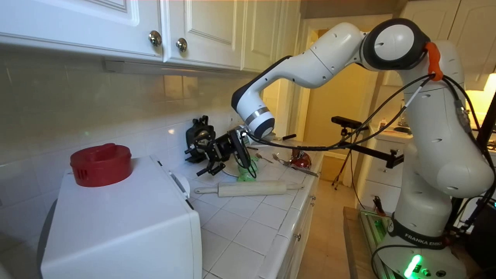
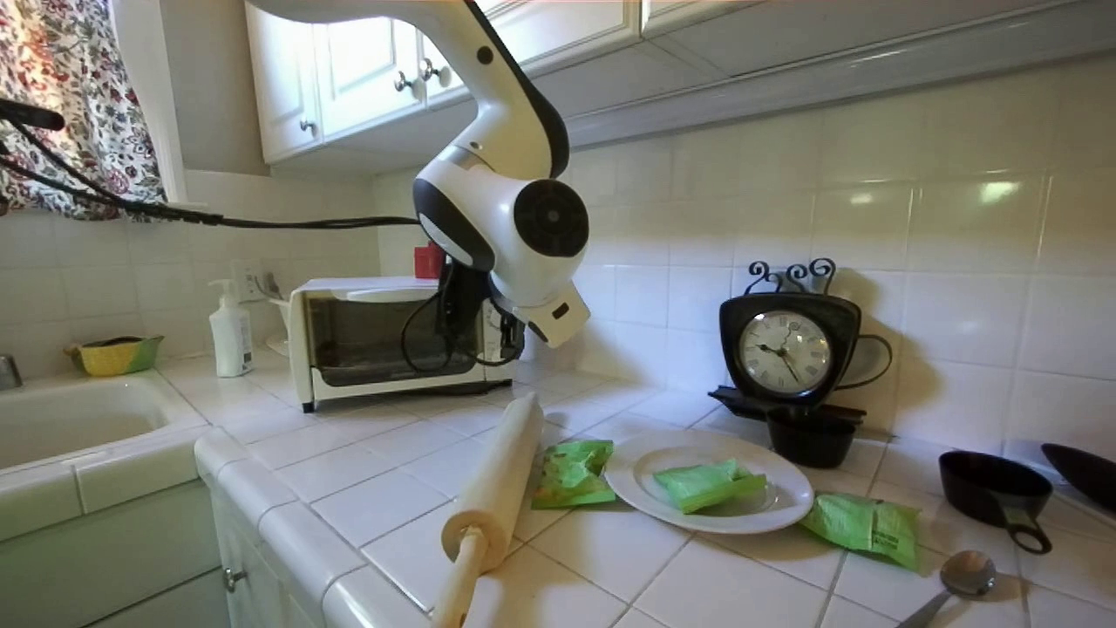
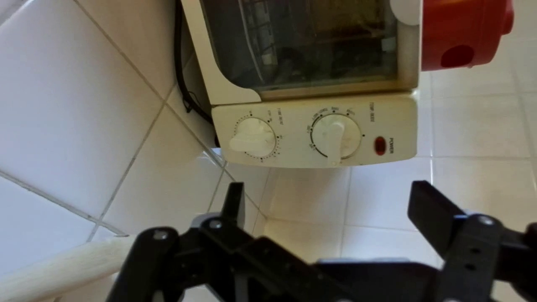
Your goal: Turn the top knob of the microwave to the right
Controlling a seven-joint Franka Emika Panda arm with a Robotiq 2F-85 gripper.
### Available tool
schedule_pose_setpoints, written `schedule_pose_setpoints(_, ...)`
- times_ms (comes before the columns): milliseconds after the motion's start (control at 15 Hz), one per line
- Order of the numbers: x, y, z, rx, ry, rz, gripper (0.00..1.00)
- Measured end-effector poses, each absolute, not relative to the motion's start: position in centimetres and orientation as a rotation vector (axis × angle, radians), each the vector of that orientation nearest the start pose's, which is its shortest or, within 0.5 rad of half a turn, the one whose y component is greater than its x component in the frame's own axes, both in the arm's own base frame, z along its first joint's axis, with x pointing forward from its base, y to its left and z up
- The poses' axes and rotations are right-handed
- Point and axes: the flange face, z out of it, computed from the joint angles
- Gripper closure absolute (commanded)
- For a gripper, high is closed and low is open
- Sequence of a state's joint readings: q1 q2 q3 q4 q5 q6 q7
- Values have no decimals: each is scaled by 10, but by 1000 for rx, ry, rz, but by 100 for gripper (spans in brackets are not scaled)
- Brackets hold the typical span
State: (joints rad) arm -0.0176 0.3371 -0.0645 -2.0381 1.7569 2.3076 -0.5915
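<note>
The toaster oven, a white boxy oven [image 1: 128,217], stands on the counter; its glass door shows in an exterior view [image 2: 366,336]. The wrist view is turned sideways, with the oven's top toward the right. Its control panel shows the top knob [image 3: 336,136] beside the red power light, and the lower knob [image 3: 253,137] to its left. The top knob's handle points toward the panel's outer edge. My gripper [image 3: 328,186] is open and empty, apart from the panel. In an exterior view the gripper [image 1: 195,162] hangs above the counter, facing the oven front.
A red container [image 1: 101,164] sits on the oven. A rolling pin [image 1: 252,188] lies on the counter. A black clock [image 2: 789,349] stands by the tiled wall. A plate [image 2: 623,488] and green packets [image 2: 573,474] lie nearby. Wall cabinets [image 1: 213,31] hang above.
</note>
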Motion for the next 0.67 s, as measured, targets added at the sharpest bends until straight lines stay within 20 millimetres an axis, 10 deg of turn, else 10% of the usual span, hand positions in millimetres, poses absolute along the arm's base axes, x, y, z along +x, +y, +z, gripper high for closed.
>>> schedule_pose_setpoints(667, 658, 2, 291, -1759, 720, -358, 0)
